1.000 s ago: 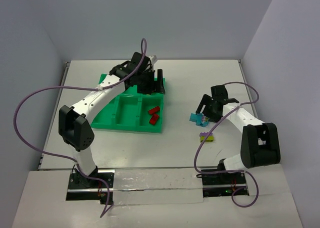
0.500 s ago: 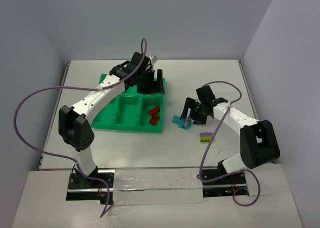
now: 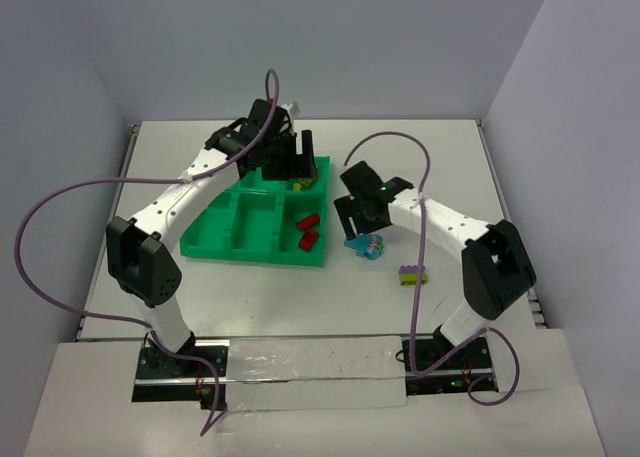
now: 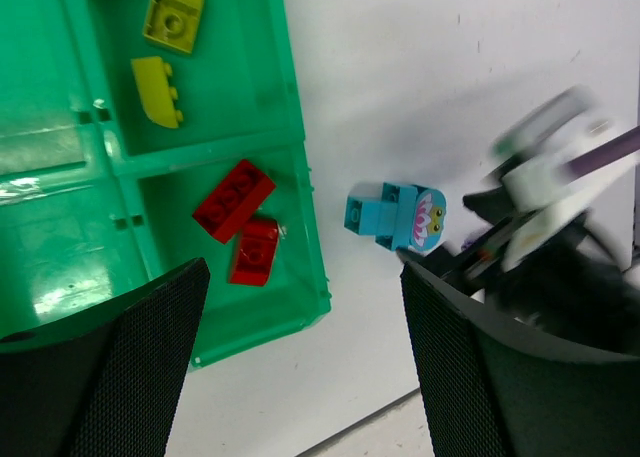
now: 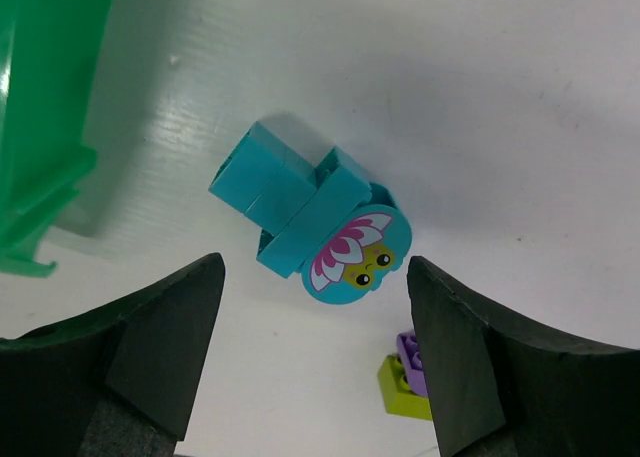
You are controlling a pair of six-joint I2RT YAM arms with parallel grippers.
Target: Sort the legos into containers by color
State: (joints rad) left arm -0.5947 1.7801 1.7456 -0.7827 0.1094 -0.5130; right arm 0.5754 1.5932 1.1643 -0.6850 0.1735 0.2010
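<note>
The green tray (image 3: 215,239) lies left of centre. Two red bricks (image 3: 308,229) lie in its near right compartment, also in the left wrist view (image 4: 238,220). Yellow-green bricks (image 4: 165,47) lie in the far right compartment. A cyan piece with a flower face (image 3: 366,244) lies on the table just right of the tray, also in the right wrist view (image 5: 318,224). A purple and yellow-green brick pair (image 3: 411,274) lies nearer. My right gripper (image 3: 352,224) hangs open just above the cyan piece, empty. My left gripper (image 3: 300,157) is open and empty above the tray's far right corner.
The white table ends at walls on the left, back and right. The tray's right wall (image 5: 45,127) stands close to the left of the cyan piece. The purple cables (image 3: 60,202) loop over both arms.
My right gripper has moved left across the table towards the tray, and the cyan piece has moved left with it. My left gripper has risen a little and uncovered the far right compartment.
</note>
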